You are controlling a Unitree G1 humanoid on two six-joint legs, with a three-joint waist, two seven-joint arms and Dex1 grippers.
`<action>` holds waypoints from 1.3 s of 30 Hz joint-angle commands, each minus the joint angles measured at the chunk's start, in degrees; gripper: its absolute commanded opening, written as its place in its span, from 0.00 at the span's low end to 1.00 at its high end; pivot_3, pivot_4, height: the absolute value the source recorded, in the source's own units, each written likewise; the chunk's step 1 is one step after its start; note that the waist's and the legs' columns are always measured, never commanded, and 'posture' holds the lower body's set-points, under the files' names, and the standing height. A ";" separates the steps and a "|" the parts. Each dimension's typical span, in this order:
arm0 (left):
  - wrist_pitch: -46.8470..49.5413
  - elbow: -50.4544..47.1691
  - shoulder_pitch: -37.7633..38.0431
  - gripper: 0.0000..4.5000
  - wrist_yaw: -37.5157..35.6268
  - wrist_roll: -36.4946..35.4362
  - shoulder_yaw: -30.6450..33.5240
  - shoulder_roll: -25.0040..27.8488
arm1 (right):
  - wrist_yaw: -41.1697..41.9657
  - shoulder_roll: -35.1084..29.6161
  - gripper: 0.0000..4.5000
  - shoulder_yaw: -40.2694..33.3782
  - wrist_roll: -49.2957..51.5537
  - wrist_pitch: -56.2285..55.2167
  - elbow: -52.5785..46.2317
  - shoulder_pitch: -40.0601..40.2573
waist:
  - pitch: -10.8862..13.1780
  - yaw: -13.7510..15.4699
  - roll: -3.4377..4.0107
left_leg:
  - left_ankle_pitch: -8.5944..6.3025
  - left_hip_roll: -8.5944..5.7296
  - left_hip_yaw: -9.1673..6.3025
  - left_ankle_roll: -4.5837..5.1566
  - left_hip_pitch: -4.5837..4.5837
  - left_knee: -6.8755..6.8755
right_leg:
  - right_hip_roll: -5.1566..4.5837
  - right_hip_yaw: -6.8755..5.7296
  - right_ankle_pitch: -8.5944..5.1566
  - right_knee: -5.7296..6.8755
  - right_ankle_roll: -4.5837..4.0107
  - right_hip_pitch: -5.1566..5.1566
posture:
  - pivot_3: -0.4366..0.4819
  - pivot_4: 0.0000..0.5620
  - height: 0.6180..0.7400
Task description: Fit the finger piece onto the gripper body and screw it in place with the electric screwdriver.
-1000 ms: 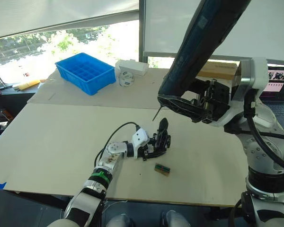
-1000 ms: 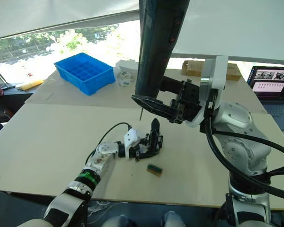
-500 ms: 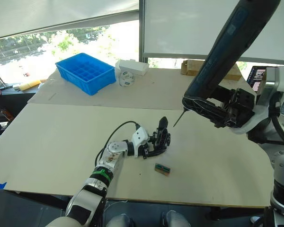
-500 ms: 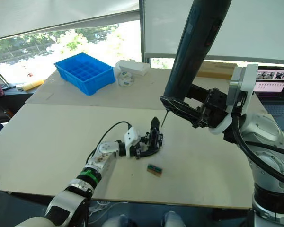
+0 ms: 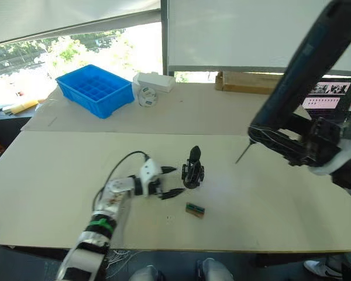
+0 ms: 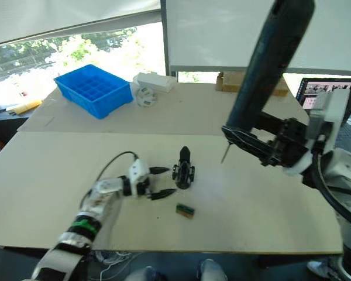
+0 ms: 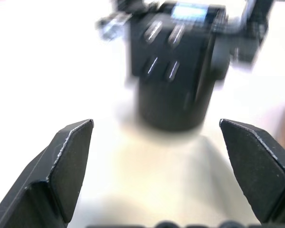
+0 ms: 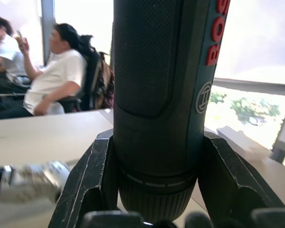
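Standing upright on the pale tabletop [image 5: 58, 170], the small black round-based gripper body [image 5: 193, 170] has one pointed finger sticking up. Just beside it, toward the robot's left, the left gripper [image 5: 168, 181] rests low on the tabletop with its jaws spread wide and nothing between them; the left wrist view shows the two black fingertips [image 7: 69, 161] far apart with the gripper body [image 7: 175, 71] ahead of them, untouched. A small green-and-tan block [image 5: 194, 209] lies near the gripper body, on the side nearer the robot. The right gripper [image 6: 269, 149] is raised above the tabletop, well apart from the gripper body, its jaws clamped around the thick black cylindrical electric screwdriver [image 6: 269, 70]; the thin metal bit [image 6: 224, 153] points downward. A blue plastic compartment tray [image 5: 93, 89] sits at the far left.
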 commanded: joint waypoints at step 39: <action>5.36 -23.77 8.38 1.00 -14.82 -3.38 -7.19 6.71 | 6.00 7.80 0.43 13.95 -12.44 -16.28 -12.49 13.71 | 0.78 1.79 -0.02 | 0.03 -0.24 0.23 -0.06 -0.42 0.25 | 0.39 0.07 0.00 0.15 0.13 -0.46 | 0.48 0.27 1.00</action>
